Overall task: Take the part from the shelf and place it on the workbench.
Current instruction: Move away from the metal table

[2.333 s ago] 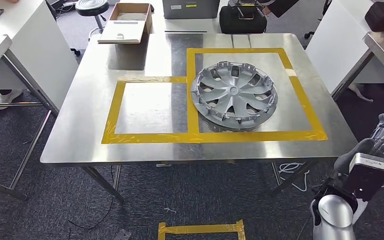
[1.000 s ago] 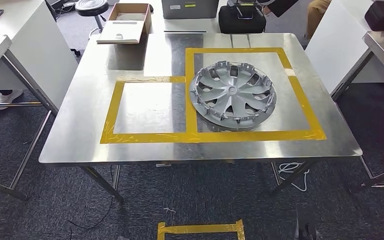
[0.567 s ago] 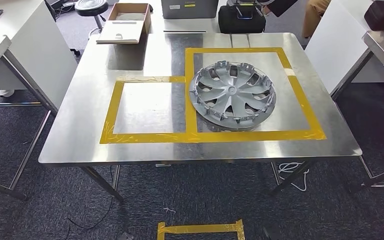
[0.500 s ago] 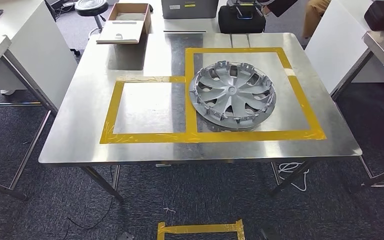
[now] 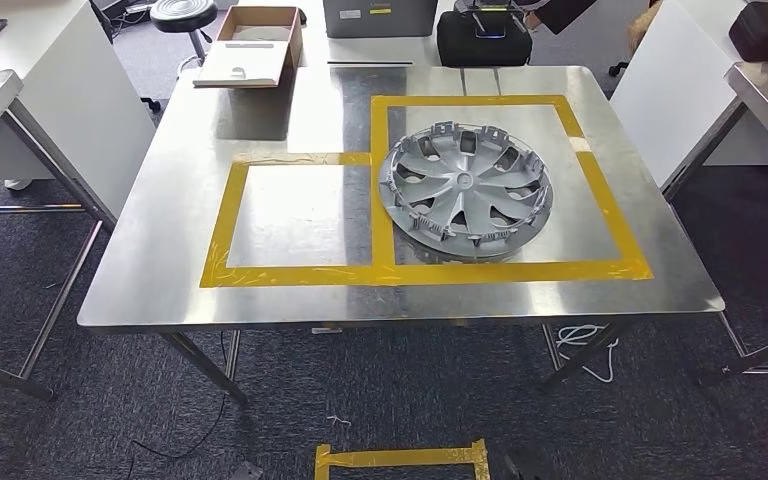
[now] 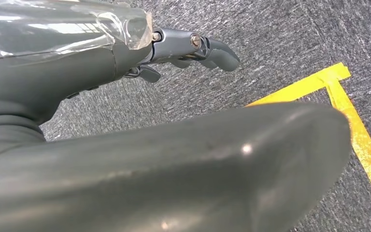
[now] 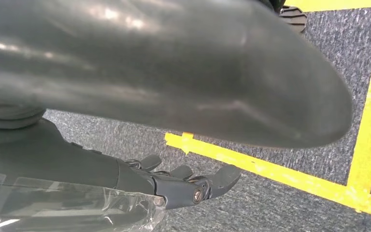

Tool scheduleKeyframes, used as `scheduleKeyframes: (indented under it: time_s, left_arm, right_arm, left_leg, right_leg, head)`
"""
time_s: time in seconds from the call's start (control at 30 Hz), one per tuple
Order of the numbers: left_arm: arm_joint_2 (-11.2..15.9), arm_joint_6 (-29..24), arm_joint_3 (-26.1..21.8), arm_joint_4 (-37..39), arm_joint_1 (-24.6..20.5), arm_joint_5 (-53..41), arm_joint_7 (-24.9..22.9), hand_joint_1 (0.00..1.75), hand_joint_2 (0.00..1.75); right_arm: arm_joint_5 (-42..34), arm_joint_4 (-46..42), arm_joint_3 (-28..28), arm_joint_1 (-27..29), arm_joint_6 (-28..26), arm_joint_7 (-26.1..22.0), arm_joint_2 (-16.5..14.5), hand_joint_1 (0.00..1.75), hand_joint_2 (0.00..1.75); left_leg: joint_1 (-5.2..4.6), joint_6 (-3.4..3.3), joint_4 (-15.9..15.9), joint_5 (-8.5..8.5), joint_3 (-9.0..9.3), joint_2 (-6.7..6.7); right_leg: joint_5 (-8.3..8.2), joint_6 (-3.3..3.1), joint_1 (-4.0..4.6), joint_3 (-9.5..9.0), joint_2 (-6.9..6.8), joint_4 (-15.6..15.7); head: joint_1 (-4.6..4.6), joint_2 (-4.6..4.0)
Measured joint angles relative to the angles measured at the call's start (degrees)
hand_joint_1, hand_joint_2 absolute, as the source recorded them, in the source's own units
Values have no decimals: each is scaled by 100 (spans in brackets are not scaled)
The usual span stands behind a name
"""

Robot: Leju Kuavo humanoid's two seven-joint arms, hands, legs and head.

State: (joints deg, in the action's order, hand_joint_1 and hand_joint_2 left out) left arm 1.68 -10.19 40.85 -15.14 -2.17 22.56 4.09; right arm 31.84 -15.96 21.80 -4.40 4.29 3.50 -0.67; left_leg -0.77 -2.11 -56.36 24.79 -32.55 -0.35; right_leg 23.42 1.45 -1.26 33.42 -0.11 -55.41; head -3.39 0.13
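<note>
The part, a silver hubcap [image 5: 466, 190], lies flat on the steel workbench [image 5: 160, 270], inside the larger yellow-taped square [image 5: 600, 190]. The smaller taped square [image 5: 290, 215] to its left holds nothing. My left hand [image 6: 125, 135] hangs over grey carpet, its fingers [image 6: 207, 48] apart from the thick thumb and holding nothing. My right hand [image 7: 140, 87] also hangs low over the carpet near yellow floor tape [image 7: 367, 125], with its fingers [image 7: 198, 186] loosely extended and nothing in them.
At the bench's far side are a cardboard box [image 5: 252, 45], a grey case [image 5: 380, 17], a black bag [image 5: 484, 38] and a stool [image 5: 182, 14]. White tables flank the bench left [image 5: 50, 90] and right [image 5: 700, 80]. Yellow tape [image 5: 400, 460] marks the floor before me.
My right arm, raised at the lower right of the head view 2.3 s ago, has dropped out of that view. The hubcap has not moved.
</note>
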Motion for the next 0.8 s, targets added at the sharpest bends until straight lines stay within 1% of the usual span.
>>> scheduleKeyframes:
  time_s: [0.43,0.53,0.6,0.67,0.73,0.77,0.8]
  left_arm:
    - [27,-34,-1,-25,41,241,19,0,0]
    - [39,-54,-6,-25,56,347,56,0,0]
    - [51,-71,-15,-25,65,415,87,0,0]
    - [63,-87,-25,-26,68,463,108,0,0]
    - [70,-102,-28,-33,65,483,111,0,0]
    - [72,-107,-28,-42,61,482,107,0,0]
    - [72,-110,-27,-55,55,476,98,0,0]
  right_arm:
    - [-55,30,-272,-35,47,97,26,0,0]
    - [-65,31,-359,-63,47,143,21,0,0]
    - [-62,30,-424,-91,47,198,16,0,0]
    - [-55,28,-485,-130,47,263,7,0,0]
    - [-72,25,-538,-176,46,328,5,0,0]
    - [-98,23,-560,-197,45,356,7,0,0]
    - [-132,22,-579,-216,43,381,10,0,0]
  left_leg:
    - [-17,1,-5,5,-5,0]
    - [-30,-11,-12,12,-11,-1]
    - [-39,-28,-22,21,-15,0]
    - [-51,-55,-38,14,-17,-2]
    - [-41,-112,-6,-41,-9,4]
    - [-28,-152,31,-81,-5,10]
    - [-15,-188,68,-121,-9,16]
  right_leg:
    - [-2,3,-14,-1,0,3]
    - [-6,16,-27,-3,-1,3]
    - [-9,31,-39,-5,-1,4]
    - [-27,60,-51,-9,0,7]
    - [-35,100,-56,-1,1,-2]
    - [32,95,-49,35,3,-75]
    - [166,67,-40,108,5,-253]
  head:
    - [-1,-1]
    - [-1,0]
    - [-2,0]
    - [-3,0]
    - [-3,0]
    - [-1,0]
    - [8,0]
